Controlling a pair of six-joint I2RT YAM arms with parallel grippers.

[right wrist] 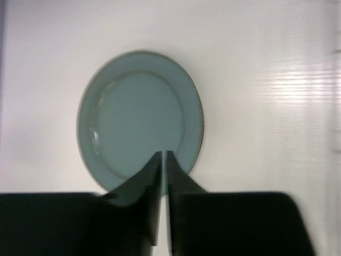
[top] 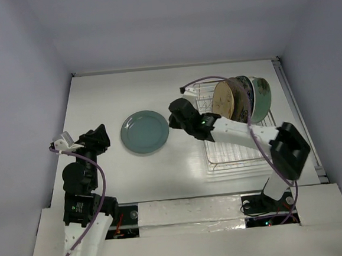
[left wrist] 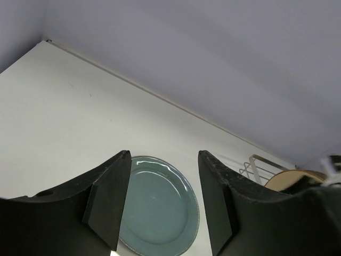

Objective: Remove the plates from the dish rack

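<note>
A plain teal plate (top: 144, 132) (left wrist: 157, 208) (right wrist: 138, 114) lies flat on the white table, left of the dish rack (top: 238, 155) (left wrist: 256, 165). Several plates stand on edge at the rack's far end, the nearest showing a tan back (top: 227, 100) (left wrist: 293, 176) and the last one pale green (top: 262, 97). My right gripper (top: 173, 120) (right wrist: 165, 153) hovers by the teal plate's right rim. Only a thin slit shows between its fingers and nothing is held. My left gripper (top: 100, 137) (left wrist: 162, 154) stands open, left of the teal plate, and is empty.
The rack's near half shows bare wire grid (top: 235, 158). Grey walls enclose the table on three sides. The right arm's elbow (top: 289, 149) hangs over the rack's near right corner. A purple cable (top: 214, 78) loops above the rack.
</note>
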